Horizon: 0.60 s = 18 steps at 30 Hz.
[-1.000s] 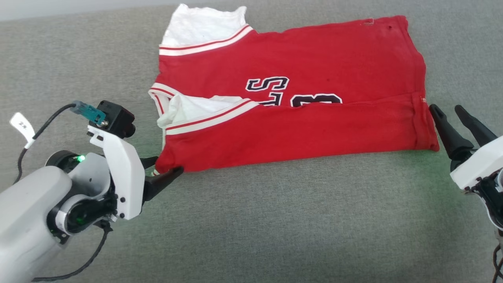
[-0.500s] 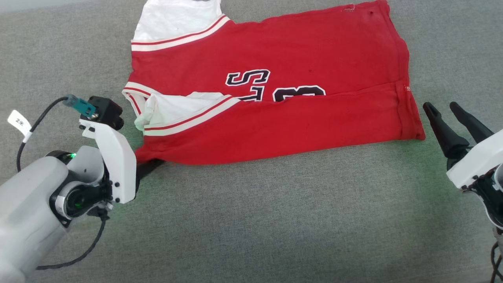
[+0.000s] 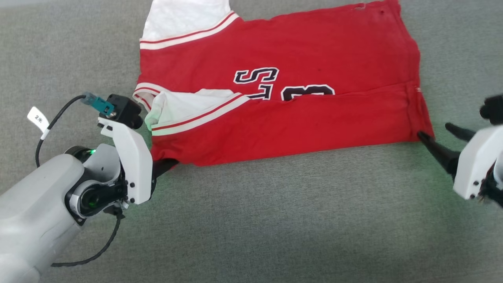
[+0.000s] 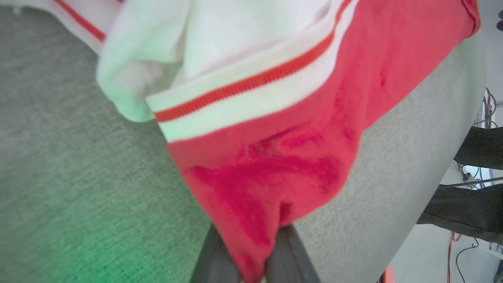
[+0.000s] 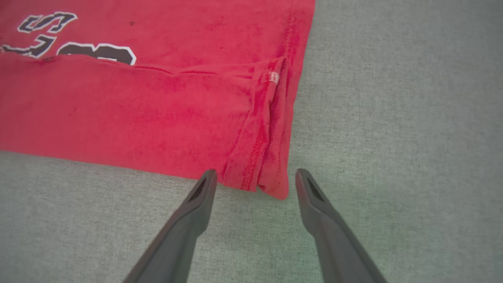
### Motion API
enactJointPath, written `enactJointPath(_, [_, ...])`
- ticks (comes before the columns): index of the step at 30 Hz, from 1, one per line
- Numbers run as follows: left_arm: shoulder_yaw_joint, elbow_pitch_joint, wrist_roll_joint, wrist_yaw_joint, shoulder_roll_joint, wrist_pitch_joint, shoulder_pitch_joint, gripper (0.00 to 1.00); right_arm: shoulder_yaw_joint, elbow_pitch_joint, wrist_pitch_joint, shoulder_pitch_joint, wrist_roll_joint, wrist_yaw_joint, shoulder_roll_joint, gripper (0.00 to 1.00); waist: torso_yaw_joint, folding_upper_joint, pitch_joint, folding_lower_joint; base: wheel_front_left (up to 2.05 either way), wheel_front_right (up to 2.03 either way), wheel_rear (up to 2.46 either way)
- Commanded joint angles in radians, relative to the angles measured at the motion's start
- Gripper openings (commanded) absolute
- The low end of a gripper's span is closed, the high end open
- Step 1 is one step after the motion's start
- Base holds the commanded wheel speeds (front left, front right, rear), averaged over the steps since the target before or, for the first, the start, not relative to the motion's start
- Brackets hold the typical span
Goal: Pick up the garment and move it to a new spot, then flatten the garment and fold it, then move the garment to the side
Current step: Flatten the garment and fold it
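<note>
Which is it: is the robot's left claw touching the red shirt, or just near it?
Touching. In the left wrist view the left gripper is shut on the shirt: its red corner is pinched between the two dark fingers.

Quantity present: one garment [image 3: 283, 118]; two grippers, namely the left gripper [image 3: 169, 165] and the right gripper [image 3: 434, 130], each with two dark fingers [image 5: 188, 212]; one grey fabric surface [image 3: 275, 220].
</note>
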Motion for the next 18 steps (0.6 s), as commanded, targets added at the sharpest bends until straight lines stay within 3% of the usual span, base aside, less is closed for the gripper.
enactJointPath(1, [-0.017, -0.003, 0.018, -0.003, -0.020, 0.005, 0.005, 0.00, 0.008, -0.002, 0.034, -0.036, -0.019, 0.000, -0.011, 1.00, 0.008, -0.0001, 0.014, 0.0000, 0.00, 0.00, 0.00])
enactJointPath(14, [-0.014, -0.006, 0.046, -0.007, -0.046, -0.021, -0.029, 0.00, 0.038, 0.221, 0.212, -0.161, -0.031, 0.000, 0.034, 1.00, 0.052, -0.0001, 0.068, 0.0000, 0.00, 0.00, 0.00])
enactJointPath(16, [-0.013, -0.010, 0.046, -0.009, -0.047, -0.024, -0.028, 0.00, 0.053, 0.234, 0.215, -0.161, -0.009, 0.000, 0.045, 0.11, 0.055, -0.0001, 0.068, 0.0000, 0.00, 0.00, 0.00])
enactJointPath(17, [-0.010, -0.012, 0.047, -0.010, -0.047, -0.030, -0.028, 0.00, 0.055, 0.238, 0.213, -0.160, -0.004, 0.000, 0.047, 0.00, 0.057, -0.0001, 0.067, 0.0000, 0.00, 0.00, 0.00])
enactJointPath(18, [-0.007, -0.013, 0.045, -0.010, -0.045, -0.035, -0.026, 0.00, 0.058, 0.240, 0.211, -0.160, 0.001, 0.000, 0.045, 0.00, 0.058, -0.0001, 0.065, 0.0000, 0.00, 0.00, 0.00])
